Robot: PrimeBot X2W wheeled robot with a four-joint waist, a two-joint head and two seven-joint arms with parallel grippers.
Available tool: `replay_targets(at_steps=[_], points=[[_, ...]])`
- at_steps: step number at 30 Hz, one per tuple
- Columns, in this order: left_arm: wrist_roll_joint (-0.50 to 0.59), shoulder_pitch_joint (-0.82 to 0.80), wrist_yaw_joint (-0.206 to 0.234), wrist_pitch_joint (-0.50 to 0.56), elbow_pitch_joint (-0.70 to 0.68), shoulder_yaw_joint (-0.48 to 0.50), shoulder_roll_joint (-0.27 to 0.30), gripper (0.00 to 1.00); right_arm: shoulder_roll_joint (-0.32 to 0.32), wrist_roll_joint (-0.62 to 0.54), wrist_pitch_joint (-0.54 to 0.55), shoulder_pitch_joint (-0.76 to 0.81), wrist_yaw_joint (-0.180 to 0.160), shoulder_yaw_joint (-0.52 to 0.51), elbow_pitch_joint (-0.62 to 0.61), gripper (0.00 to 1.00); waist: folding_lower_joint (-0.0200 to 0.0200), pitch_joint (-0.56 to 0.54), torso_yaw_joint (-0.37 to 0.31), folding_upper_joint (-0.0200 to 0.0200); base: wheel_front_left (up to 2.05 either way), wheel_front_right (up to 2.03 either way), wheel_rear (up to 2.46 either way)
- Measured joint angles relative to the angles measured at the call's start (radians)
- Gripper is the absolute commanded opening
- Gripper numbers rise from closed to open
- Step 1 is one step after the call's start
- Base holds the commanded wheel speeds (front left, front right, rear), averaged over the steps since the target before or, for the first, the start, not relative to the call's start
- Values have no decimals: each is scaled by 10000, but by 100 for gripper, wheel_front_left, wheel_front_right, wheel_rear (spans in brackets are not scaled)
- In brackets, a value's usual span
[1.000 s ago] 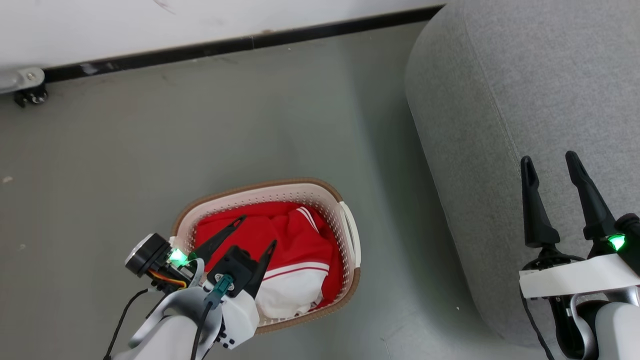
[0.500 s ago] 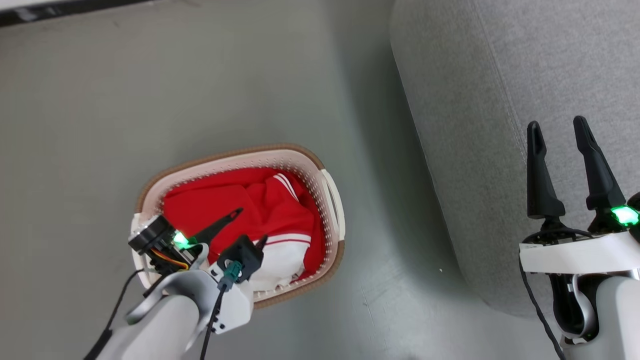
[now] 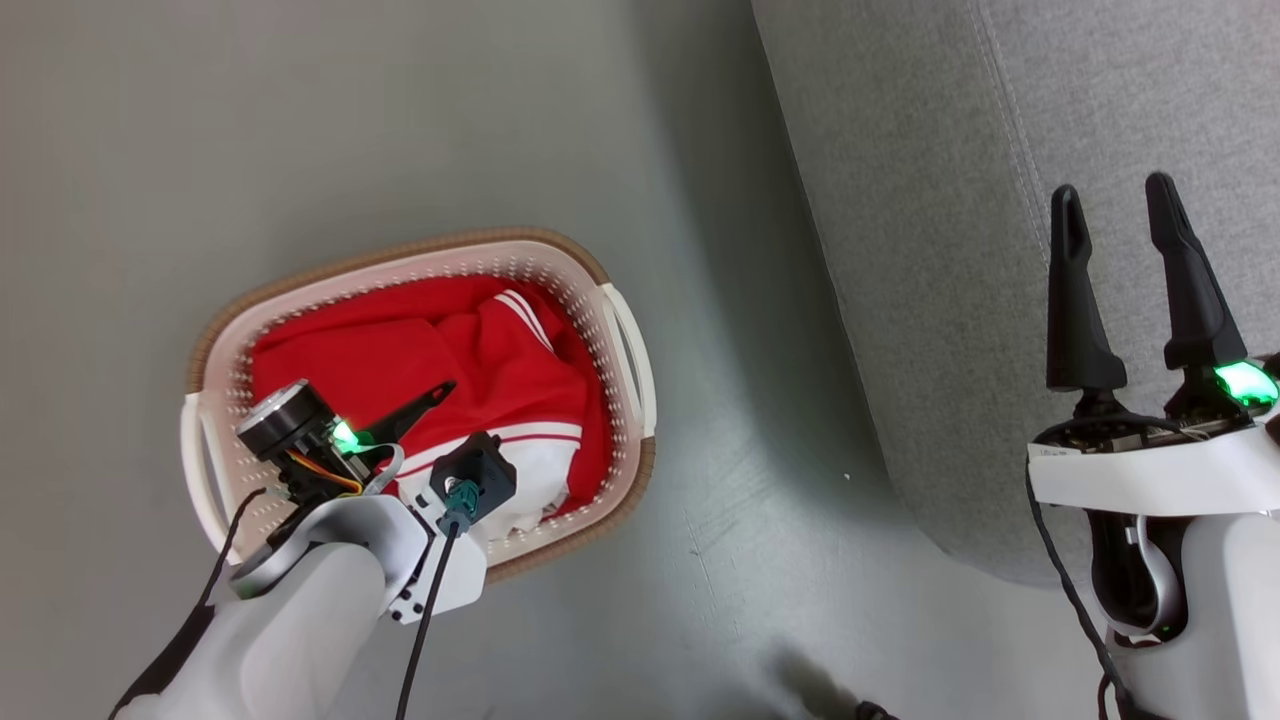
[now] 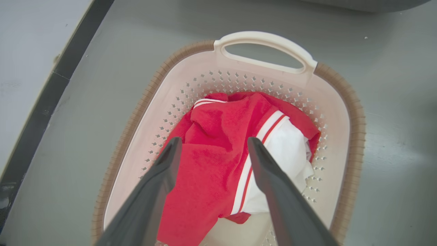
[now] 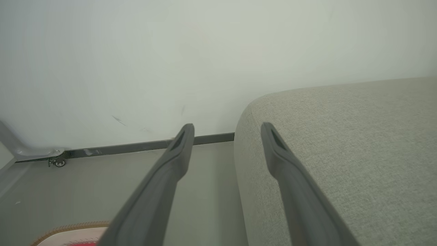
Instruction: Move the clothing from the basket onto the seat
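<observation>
Grey floor (image 3: 400,120), with the basket (image 3: 420,262) standing on it near the seat (image 3: 950,150). Clothing (image 4: 211,177) all lies in the basket, a red heap with white-striped trim on top; nothing on the seat yet. My left tool (image 4: 214,140) hangs over the heap, fingers apart, gripping nothing. My right tool (image 3: 1112,185) is apart too and empty, above the seat's edge. Step in hand: reach for the first garment. Next move, as I judge it: lower the left tool, straddle a fold, close, lift clear of the rim.
</observation>
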Motion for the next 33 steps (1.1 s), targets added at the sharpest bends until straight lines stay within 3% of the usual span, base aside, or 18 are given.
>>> replay_targets(at_steps=[33], points=[[1505,-1956,-23,82,1921,-911,268,100,2,761,-869,-1424,0,803,876,100,0,2125,-1117,0,0,0,0]])
